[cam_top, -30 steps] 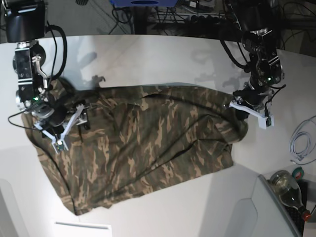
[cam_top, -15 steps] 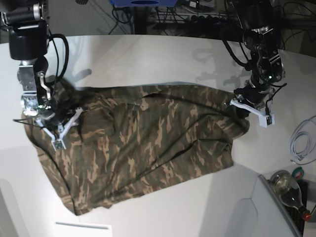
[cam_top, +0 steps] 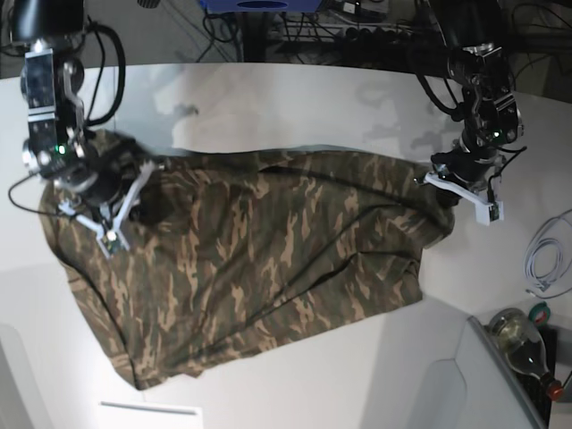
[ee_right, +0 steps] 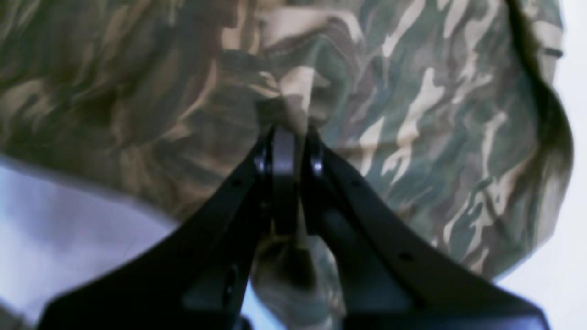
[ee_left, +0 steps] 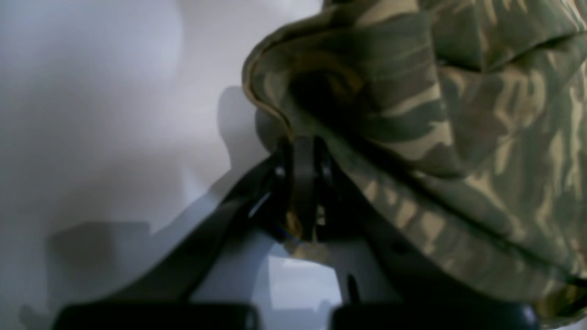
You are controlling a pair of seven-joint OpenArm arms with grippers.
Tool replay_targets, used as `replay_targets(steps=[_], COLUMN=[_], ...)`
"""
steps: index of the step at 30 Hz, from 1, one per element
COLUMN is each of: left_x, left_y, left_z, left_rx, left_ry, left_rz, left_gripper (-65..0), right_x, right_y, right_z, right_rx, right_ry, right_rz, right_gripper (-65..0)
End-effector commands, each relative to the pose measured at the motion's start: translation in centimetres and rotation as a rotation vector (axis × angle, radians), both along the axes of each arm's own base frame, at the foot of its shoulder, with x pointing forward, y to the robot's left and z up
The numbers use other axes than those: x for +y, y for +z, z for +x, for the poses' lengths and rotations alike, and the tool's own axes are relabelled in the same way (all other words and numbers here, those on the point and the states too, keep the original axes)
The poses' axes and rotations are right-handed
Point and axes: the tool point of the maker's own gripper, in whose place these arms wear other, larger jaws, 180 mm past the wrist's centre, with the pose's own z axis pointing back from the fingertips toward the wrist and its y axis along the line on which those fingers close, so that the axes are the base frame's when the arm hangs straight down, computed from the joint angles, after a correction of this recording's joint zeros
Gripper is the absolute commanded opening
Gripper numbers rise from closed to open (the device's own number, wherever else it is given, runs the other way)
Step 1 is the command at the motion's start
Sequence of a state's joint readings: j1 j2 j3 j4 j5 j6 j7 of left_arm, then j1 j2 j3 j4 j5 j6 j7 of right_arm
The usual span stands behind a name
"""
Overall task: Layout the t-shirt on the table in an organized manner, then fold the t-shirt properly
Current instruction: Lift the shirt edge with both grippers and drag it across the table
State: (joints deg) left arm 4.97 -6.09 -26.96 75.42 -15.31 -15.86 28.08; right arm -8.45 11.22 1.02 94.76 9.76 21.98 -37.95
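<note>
A: Shirt [cam_top: 259, 259] status?
B: Spread rumpled on worktop [cam_top: 295, 98]. Left pincer [ee_left: 300, 183] and right pincer [ee_right: 286, 183] each clenched on an edge fold ahead of the tips.
A: Handling?
B: Light, limp, probably sags; grip the hems.

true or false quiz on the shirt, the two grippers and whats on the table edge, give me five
1. The right gripper is shut on the t-shirt. True.
2. The left gripper hangs open above bare table. False: it is shut on the shirt's edge.
3. The t-shirt is folded into a neat square. False: it lies spread and wrinkled.
4. A white cable lies on the table beside the shirt. True.
5. The shirt is plain blue. False: camouflage print.
</note>
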Motion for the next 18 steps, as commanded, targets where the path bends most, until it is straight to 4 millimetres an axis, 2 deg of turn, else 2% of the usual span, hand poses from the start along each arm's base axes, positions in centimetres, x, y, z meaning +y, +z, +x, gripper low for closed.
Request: replay_targets(steps=[1, 3, 8, 11, 16, 18], left_x=[1.2, 1.8, 2.9, 3.0, 3.0, 3.0], left_y=[1.7, 1.9, 2.3, 2.1, 1.8, 1.9], left_z=[0.8, 0.4, -0.8, -1.4, -1.6, -1.5], left_rx=[-0.049, -0.046, -0.031, -0.022, -0.013, -0.017], left_ry=[-0.002, -0.007, -0.019, -0.023, -0.020, -0.020], left_rz=[0.032, 0.053, 0.096, 0.102, 0.099, 0.100], left_gripper=[-65.0, -65.0, -65.0, -65.0, -65.0, -65.0], right_x=[0.3, 0.3, -0.8, -1.6, -1.6, -1.7], right_y=[1.3, 1.2, -1.0, -2.0, -3.4, -4.1], right_z=[-0.1, -2.0, -6.9, -8.9, -11.8, -13.0], right_rx=[-0.027, 0.015, 0.158, 0.222, 0.295, 0.328], right_ry=[0.041, 0.091, 0.230, 0.220, 0.225, 0.222], right_rz=[-0.001, -0.023, -0.079, -0.094, -0.087, -0.083], right_gripper=[-62.0, -62.0, -62.0, -61.7, -56.6, -52.5])
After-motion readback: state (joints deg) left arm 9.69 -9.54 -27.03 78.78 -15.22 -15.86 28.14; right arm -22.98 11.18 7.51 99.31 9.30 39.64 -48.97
